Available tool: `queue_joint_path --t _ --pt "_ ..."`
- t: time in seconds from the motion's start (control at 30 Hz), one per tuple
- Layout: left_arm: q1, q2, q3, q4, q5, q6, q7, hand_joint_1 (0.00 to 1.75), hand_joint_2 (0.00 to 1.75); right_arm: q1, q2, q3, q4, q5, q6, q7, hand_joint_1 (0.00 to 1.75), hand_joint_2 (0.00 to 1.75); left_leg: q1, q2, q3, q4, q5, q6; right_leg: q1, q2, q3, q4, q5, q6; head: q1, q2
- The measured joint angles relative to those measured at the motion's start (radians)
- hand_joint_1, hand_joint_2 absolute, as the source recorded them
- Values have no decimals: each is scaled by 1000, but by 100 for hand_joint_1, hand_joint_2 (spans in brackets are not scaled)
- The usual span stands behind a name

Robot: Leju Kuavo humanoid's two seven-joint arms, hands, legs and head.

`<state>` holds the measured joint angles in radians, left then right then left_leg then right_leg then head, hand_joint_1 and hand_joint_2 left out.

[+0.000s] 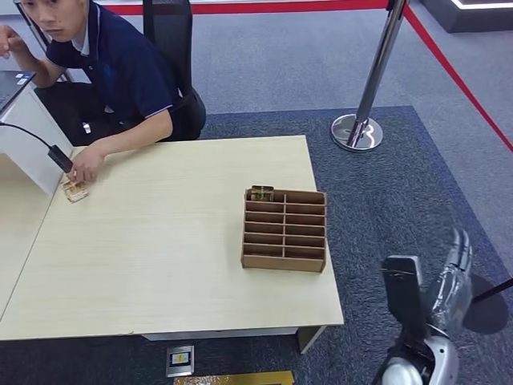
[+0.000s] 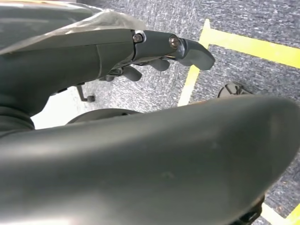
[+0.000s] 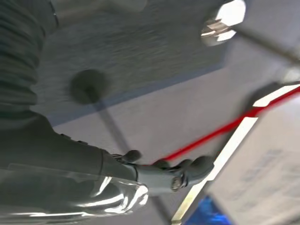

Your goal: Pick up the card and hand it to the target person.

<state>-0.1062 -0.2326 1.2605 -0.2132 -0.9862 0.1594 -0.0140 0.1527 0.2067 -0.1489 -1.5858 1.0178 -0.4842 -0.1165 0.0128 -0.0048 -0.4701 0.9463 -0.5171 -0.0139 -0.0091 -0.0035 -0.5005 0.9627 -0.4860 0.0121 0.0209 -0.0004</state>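
Fingers [image 1: 462, 253] of right hand [image 1: 452, 281] raised beside the pale wooden surface [image 1: 175, 241], off its right edge, over blue-grey carpet; loosely extended, nothing held. Head view: brown wooden slotted organiser tray [image 1: 284, 229] near the surface's right end, with small greenish card [image 1: 262, 192] standing in its far left slot. Person in dark navy polo shirt [image 1: 130, 68] seated at the far left corner, one hand [image 1: 86, 164] resting on the surface just beside a small patterned card stack [image 1: 74, 191]. Chrome stanchion post [image 1: 365, 104] with red belt [image 1: 447, 68] on the carpet beyond the surface.

Left wrist view: left hand [image 2: 155, 51] hanging above speckled grey carpet with yellow floor tape [image 2: 247, 44]; dark fingers [image 2: 161, 63] curled slightly inward above the thick grey thumb, nothing between them.

Right wrist view: right hand's dark fingers [image 3: 191, 166] stretched out and a little apart, empty, with blurred carpet, red belt and chrome stanchion base [image 3: 222, 21] behind.
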Motion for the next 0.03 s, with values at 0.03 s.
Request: queue_joint_path --t 0.03 --pt "0 0 1 0 1 1 0 0 58 -5 0 -32 23 1 0 2 0 175 0 0 0 0 0 0 0 0 0 0 0 0 0 0"
